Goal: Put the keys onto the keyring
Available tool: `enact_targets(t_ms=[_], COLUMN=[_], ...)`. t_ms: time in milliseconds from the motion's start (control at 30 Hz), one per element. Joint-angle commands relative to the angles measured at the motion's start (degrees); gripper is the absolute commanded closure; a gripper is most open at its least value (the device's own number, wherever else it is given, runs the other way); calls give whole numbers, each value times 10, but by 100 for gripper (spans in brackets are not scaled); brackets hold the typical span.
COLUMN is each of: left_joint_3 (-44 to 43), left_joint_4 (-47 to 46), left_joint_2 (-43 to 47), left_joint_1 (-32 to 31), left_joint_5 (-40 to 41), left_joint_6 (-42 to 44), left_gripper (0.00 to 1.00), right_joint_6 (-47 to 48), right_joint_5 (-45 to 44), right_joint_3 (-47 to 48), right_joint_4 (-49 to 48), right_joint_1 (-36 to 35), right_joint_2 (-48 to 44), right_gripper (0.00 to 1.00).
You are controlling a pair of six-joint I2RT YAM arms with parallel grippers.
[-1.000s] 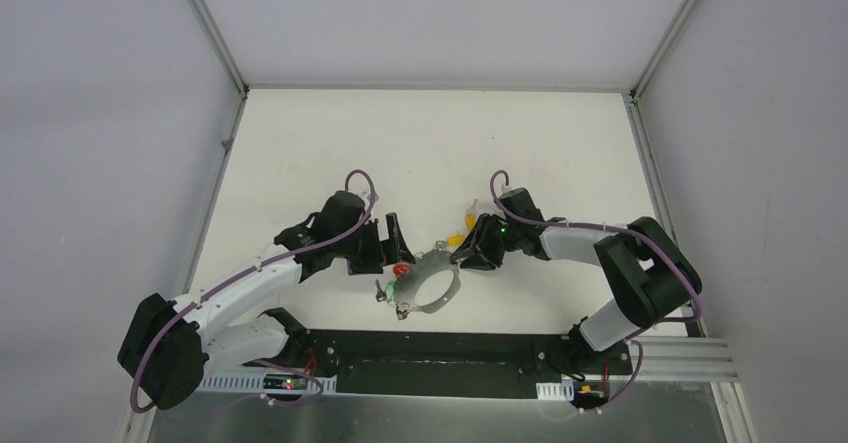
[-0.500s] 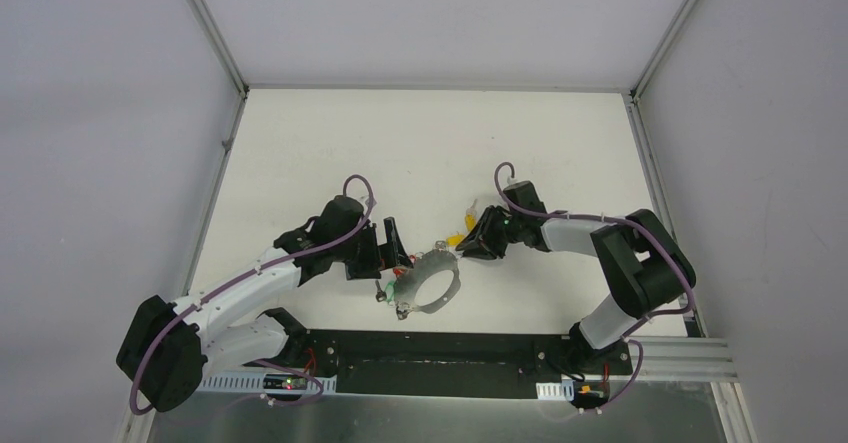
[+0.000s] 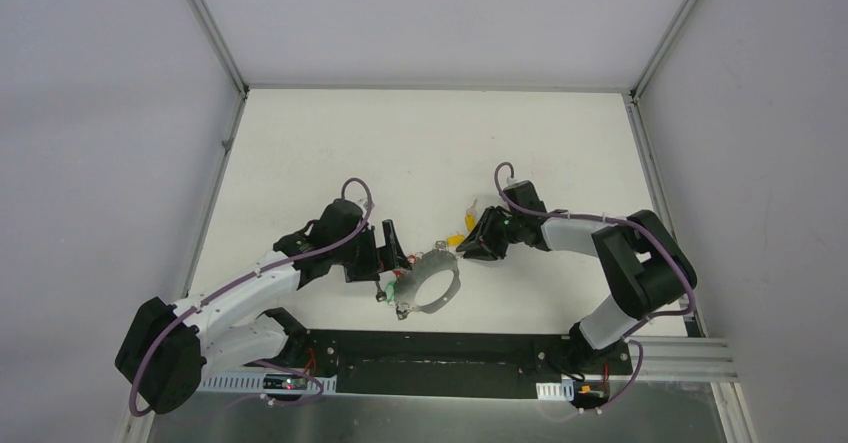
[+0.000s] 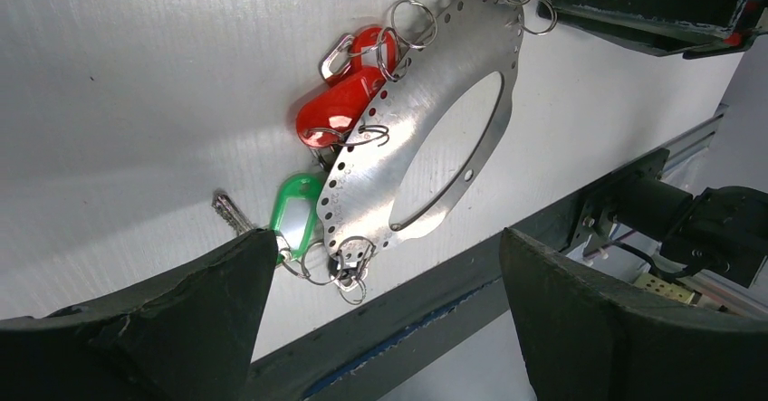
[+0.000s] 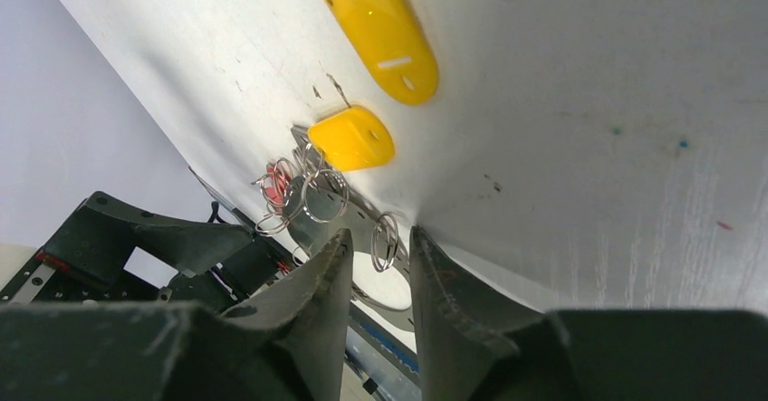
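The keyring (image 3: 452, 285), a flat grey metal loop with a wide oval opening, lay on the white desk (image 3: 420, 143) near its front edge, between the two arms. In the top view the left tool (image 3: 383, 251) sat at the keyring's 10 o'clock with its jaws spread wide and gripping nothing. Its wrist view showed the two fingers (image 4: 181, 310) standing well apart on either side of the keyring (image 4: 435, 75).

Small split rings hung along the loop's edge. Two red tags (image 4: 340, 102) lay at its 10 o'clock, and a green tag (image 4: 294, 215) with a key blade (image 4: 231, 213) lay at its 8 o'clock.

The right tool (image 3: 476, 242) was at the keyring's 2 o'clock with its jaws narrowed to a slim gap. In its wrist view one small split ring (image 5: 385, 243) stood in line with that gap, and it appeared to touch neither finger. Two yellow tags (image 5: 385, 30) lay on the desk just beyond, toward 12 o'clock from the tool.
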State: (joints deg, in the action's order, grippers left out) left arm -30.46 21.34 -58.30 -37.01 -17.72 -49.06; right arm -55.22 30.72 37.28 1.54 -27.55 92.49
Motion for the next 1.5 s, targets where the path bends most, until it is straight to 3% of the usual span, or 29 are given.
enact_targets(t_ms=[0, 367, 733, 900, 1100, 1467], left_joint_3=[13, 28, 24, 14, 8, 7], left_joint_4=[-26, -38, -43, -42, -44, -67], left_joint_2=[17, 40, 41, 47, 66, 151], left_joint_1=[4, 4, 4, 4, 4, 4], left_joint_5=[19, 33, 47, 53, 73, 105], left_joint_6=[-14, -26, -23, -12, -9, 26], left_gripper=[3, 4, 4, 5, 6, 9], right_joint_6=[-14, -54, -25, 45, 203, 385], right_joint_5=[-15, 14, 40, 49, 30, 45], right_joint_3=[-12, -15, 15, 59, 160, 265], right_joint_4=[10, -37, -25, 42, 184, 288], right_joint_1=[3, 0, 0, -1, -7, -23], right_joint_2=[-25, 8, 23, 4, -49, -145], right_gripper=[67, 76, 100, 100, 100, 100])
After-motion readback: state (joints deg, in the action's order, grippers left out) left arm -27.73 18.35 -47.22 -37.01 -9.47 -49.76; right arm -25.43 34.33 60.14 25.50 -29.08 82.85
